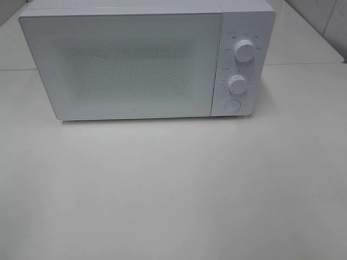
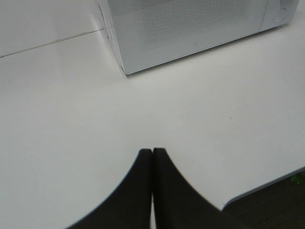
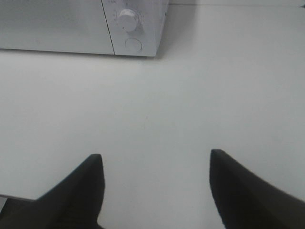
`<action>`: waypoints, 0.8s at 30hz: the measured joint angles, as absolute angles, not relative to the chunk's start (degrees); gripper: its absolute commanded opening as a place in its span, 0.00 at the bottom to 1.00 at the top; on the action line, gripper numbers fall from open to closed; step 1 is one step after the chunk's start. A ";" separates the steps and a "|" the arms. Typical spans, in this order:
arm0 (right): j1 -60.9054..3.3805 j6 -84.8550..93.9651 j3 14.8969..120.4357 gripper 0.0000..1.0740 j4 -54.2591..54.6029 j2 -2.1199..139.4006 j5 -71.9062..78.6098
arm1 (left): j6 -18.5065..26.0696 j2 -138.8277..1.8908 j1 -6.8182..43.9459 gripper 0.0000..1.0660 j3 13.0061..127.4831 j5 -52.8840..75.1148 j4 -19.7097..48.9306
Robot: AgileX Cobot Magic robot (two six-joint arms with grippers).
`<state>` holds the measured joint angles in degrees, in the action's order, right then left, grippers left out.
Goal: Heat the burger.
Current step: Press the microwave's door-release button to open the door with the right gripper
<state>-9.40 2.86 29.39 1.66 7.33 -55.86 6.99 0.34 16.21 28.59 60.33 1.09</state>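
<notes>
The burger is out of view in every frame. A white microwave (image 1: 146,62) stands at the back of the table with its door shut; it also shows as the microwave (image 2: 190,28) in the left wrist view and the microwave (image 3: 81,26) in the right wrist view. My left gripper (image 2: 152,151) is shut, its two black fingers pressed together above bare table, short of the microwave's front left corner. My right gripper (image 3: 155,160) is open and holds nothing, hovering over the table in front of the control panel. Neither arm shows in the exterior high view.
The microwave's right panel carries two white knobs (image 1: 244,51) (image 1: 237,84) and a round button (image 1: 232,105). The white table (image 1: 173,189) stretches in front of it. The table's edge (image 2: 267,183) and dark floor show near my left gripper.
</notes>
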 measured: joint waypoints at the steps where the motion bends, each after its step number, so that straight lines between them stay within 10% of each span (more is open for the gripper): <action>1: -9.51 2.86 29.39 0.57 1.66 9.97 -55.81 | 6.99 0.34 16.21 0.00 28.59 60.33 1.09; 13: -9.57 2.86 29.39 0.43 1.66 23.95 -55.69 | 6.99 0.34 16.21 0.00 28.59 60.33 1.09; 24: -9.57 2.86 30.02 0.11 1.66 34.95 -44.12 | 6.99 0.34 16.21 0.00 28.59 60.33 1.09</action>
